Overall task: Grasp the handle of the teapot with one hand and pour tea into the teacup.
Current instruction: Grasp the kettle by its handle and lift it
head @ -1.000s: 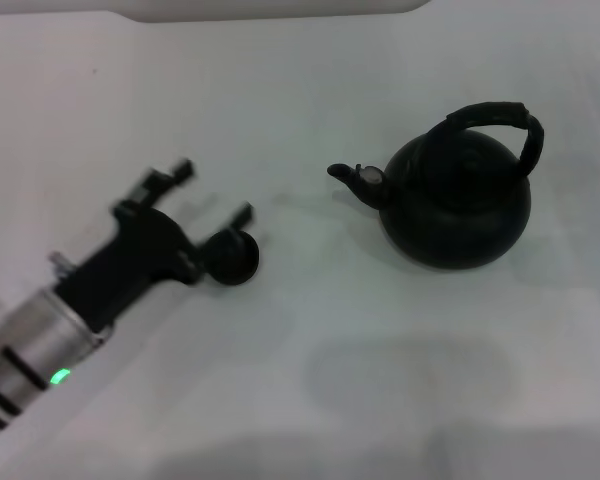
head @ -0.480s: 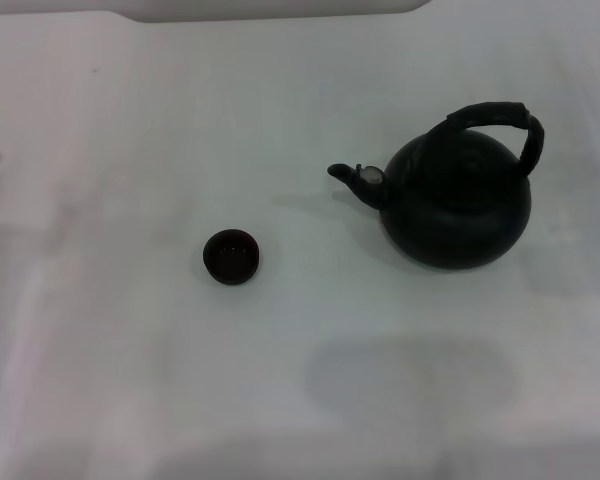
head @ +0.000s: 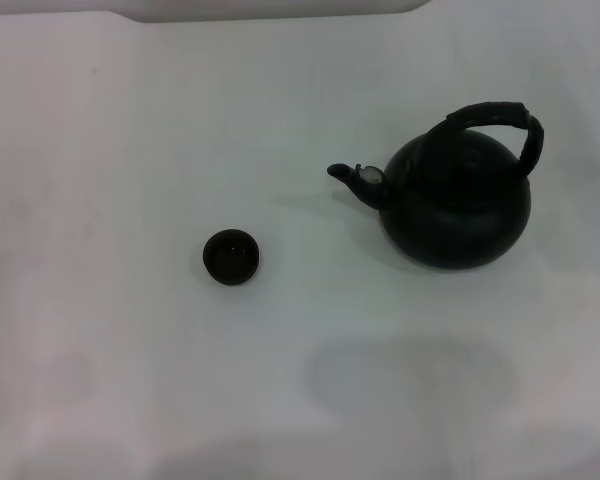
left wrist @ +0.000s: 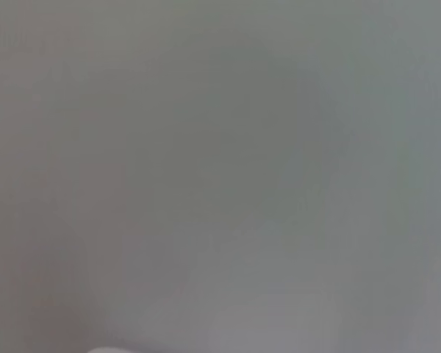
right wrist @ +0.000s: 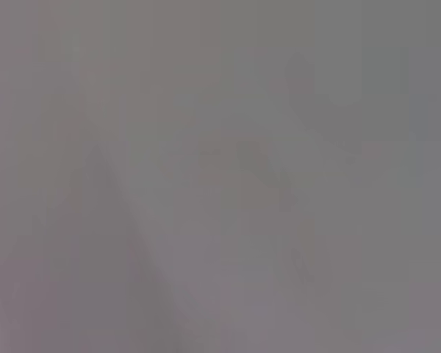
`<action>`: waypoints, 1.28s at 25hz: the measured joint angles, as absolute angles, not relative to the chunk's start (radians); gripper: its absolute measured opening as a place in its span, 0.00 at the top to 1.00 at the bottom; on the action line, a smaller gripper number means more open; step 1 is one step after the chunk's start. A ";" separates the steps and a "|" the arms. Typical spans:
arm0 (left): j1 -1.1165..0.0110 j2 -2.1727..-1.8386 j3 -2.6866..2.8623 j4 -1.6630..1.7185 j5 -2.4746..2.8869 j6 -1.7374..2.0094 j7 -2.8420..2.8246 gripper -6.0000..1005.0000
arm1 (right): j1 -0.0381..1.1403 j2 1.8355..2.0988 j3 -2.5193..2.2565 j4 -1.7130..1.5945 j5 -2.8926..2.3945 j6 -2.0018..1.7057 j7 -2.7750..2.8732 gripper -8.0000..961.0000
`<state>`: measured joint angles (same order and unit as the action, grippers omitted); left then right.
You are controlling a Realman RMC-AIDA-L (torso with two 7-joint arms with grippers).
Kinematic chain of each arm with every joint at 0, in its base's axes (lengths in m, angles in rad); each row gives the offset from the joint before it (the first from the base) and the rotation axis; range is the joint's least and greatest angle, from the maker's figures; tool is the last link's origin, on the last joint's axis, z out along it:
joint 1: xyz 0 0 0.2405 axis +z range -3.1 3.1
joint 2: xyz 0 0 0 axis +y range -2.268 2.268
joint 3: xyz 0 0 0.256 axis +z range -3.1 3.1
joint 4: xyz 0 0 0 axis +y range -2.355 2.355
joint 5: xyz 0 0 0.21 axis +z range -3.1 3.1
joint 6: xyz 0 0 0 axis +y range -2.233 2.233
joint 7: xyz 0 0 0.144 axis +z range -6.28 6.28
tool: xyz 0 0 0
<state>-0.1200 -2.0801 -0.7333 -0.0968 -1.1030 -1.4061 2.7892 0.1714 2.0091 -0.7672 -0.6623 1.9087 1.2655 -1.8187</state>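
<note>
The black teapot (head: 458, 205) stands upright on the white table at the right in the head view. Its spout (head: 355, 178) points left and has a pale patch near the tip. Its black arched handle (head: 500, 122) loops over the top. The small dark teacup (head: 231, 256) stands to the left of the teapot, well apart from it. No tea shows as a stream or drops. Neither gripper shows in any view. Both wrist views show only a plain grey surface.
The white table (head: 130, 150) fills the head view. A faint grey shadow (head: 410, 375) lies on the table in front of the teapot. A pale edge runs along the far side (head: 270, 10).
The left arm, whose gripper was beside the teacup one second ago, has pulled away to the left and left the head view. The teacup and teapot have not moved.
</note>
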 joint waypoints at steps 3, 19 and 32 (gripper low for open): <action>-0.122 -2.079 -0.733 -0.090 -1.116 -1.385 2.789 0.13 | 0.147 2.015 -0.784 -0.853 1.741 1.209 -1.617 0.33; -0.167 -2.078 -0.733 -0.085 -1.121 -1.339 2.790 0.13 | 0.051 2.017 -1.003 -1.748 0.975 1.244 -0.687 0.33; -0.204 -2.077 -0.733 -0.084 -1.121 -1.332 2.792 0.13 | -0.070 2.017 -1.332 -2.024 0.685 1.286 -0.302 0.33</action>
<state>-0.2039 -2.0770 -0.7332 -0.0843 -1.1214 -1.3316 2.7919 -0.0696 2.0172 -1.3325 -2.0236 0.6847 1.2859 -0.3017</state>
